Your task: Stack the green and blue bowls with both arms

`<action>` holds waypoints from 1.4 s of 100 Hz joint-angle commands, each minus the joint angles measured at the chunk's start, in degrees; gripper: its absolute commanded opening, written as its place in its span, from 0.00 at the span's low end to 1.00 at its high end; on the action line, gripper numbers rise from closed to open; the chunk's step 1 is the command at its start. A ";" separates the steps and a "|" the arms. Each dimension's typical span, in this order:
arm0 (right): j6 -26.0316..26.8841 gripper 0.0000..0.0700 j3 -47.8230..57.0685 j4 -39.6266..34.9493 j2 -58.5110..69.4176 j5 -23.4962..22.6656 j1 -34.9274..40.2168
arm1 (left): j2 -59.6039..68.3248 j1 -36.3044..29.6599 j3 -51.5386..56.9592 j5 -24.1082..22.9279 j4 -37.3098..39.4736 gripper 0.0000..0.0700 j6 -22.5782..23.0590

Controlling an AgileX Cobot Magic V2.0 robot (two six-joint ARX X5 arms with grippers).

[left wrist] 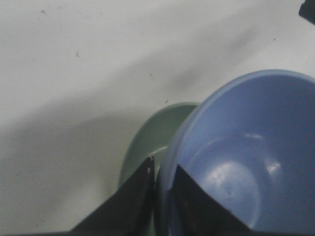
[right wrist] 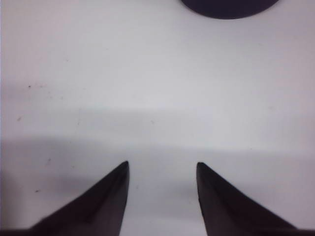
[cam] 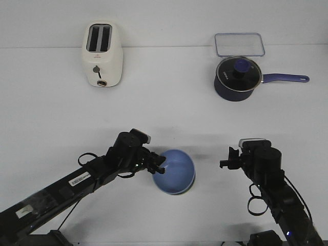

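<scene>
My left gripper (cam: 159,163) is shut on the near rim of the blue bowl (cam: 177,174), one finger inside and one outside. In the left wrist view (left wrist: 165,164) the blue bowl (left wrist: 246,157) covers most of the green bowl (left wrist: 147,142), which shows only as a crescent beside it. In the front view the green bowl is hidden under the blue one. I cannot tell whether the two bowls touch. My right gripper (cam: 225,163) is open and empty to the right of the bowls, over bare table in the right wrist view (right wrist: 162,164).
A cream toaster (cam: 102,54) stands at the back left. A dark navy saucepan (cam: 237,78) with a glass lid and a long handle stands at the back right, with a clear container (cam: 239,44) behind it. The saucepan's edge also shows in the right wrist view (right wrist: 229,7).
</scene>
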 commanded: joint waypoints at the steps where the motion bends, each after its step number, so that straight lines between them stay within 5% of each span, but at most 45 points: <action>1: 0.72 0.40 0.35 0.50 0.20 -0.20 0.04 | 0.96 -1.01 0.81 0.13 2.08 0.02 -0.07; 8: 0.72 0.40 0.35 0.48 0.20 -0.20 0.04 | 1.27 -1.51 0.81 0.17 2.78 0.06 0.50; 19: 0.72 0.40 0.35 0.50 0.20 -0.17 0.04 | 1.14 -1.75 0.85 0.17 2.67 0.45 0.98; 25: 0.72 0.40 0.35 0.52 0.20 -0.17 0.04 | 0.74 -1.66 0.87 0.15 2.34 0.55 0.98; 42: 0.33 0.40 0.35 1.03 0.11 -0.17 0.04 | -3.19 1.38 0.90 -0.50 1.38 0.54 3.30; 55: -1.09 0.40 0.35 2.03 -1.66 -0.15 0.04 | -9.42 5.99 0.90 -7.56 -1.70 0.51 6.58; 68: -2.23 0.33 0.35 2.82 -5.44 -0.31 0.04 | -17.31 11.89 0.90 -17.62 -4.31 0.00 12.48; 77: -3.43 0.00 0.33 2.78 -9.03 -0.66 0.04 | -22.01 16.06 0.83 -22.53 -5.64 0.02 15.08; 89: -4.28 0.00 -0.74 3.72 -15.19 -0.59 0.04 | -28.00 21.64 -1.92 -25.38 -5.73 0.02 17.90; 105: -5.33 0.00 -7.54 10.73 -28.26 -0.33 0.04 | -40.74 27.15 -17.57 -25.77 7.13 0.02 19.50; 120: -4.68 0.00 -12.68 12.41 -36.24 5.66 0.04 | -51.74 29.66 -29.97 -25.79 17.73 0.02 19.39; 140: -4.63 0.00 -12.79 13.49 -37.59 8.04 0.04 | -56.00 30.21 -31.50 -25.79 18.40 0.02 19.41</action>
